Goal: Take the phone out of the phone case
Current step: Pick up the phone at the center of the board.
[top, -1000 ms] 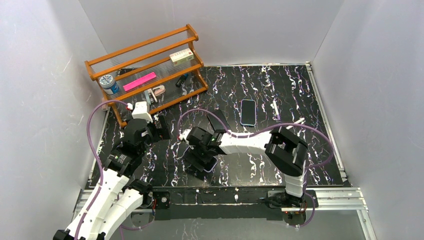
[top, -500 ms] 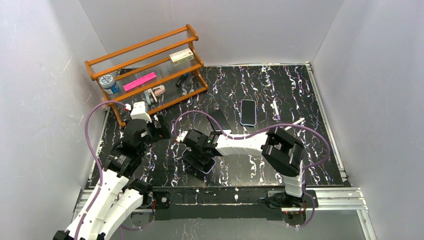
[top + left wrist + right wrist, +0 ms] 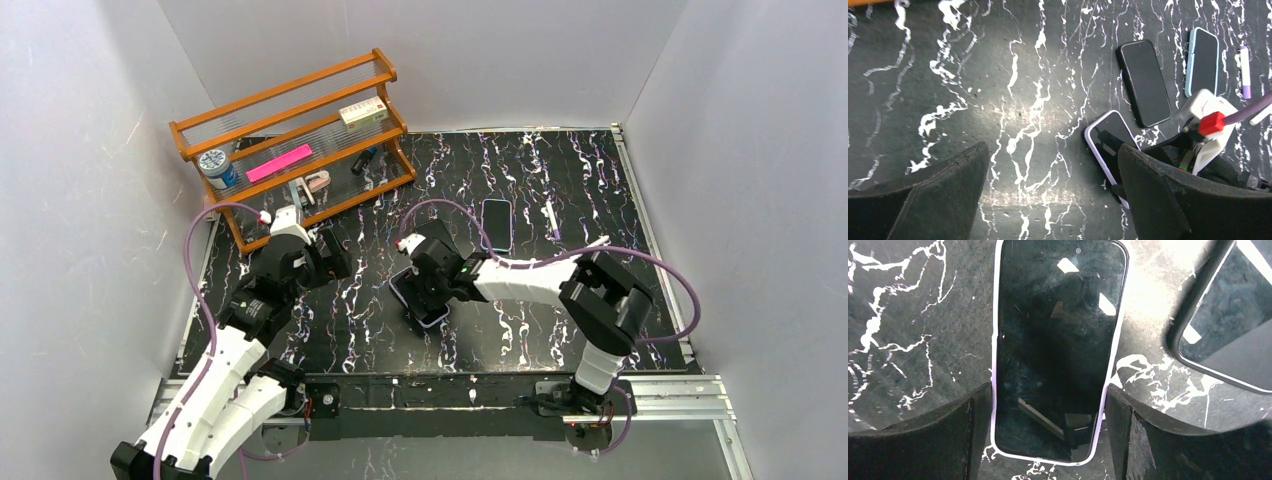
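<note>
The phone in its lilac-edged case (image 3: 1058,340) lies screen up on the black marbled table. My right gripper (image 3: 1048,435) is over its near end, a finger pressed against each long edge, shut on it. The phone also shows in the top view (image 3: 422,300) under the right gripper (image 3: 430,285), and in the left wrist view (image 3: 1108,137). My left gripper (image 3: 1053,200) is open and empty, hovering over bare table to the left of the phone. It shows in the top view (image 3: 335,258).
A bare black phone (image 3: 1144,82) lies just behind the cased one. A phone in a light blue case (image 3: 1203,60) and a white-and-purple pen (image 3: 1244,70) lie further right. A wooden rack (image 3: 290,140) with small items stands at the back left.
My right gripper has moved right and towards the back, with the cased phone between its fingers. My left gripper has shifted a little to the right.
</note>
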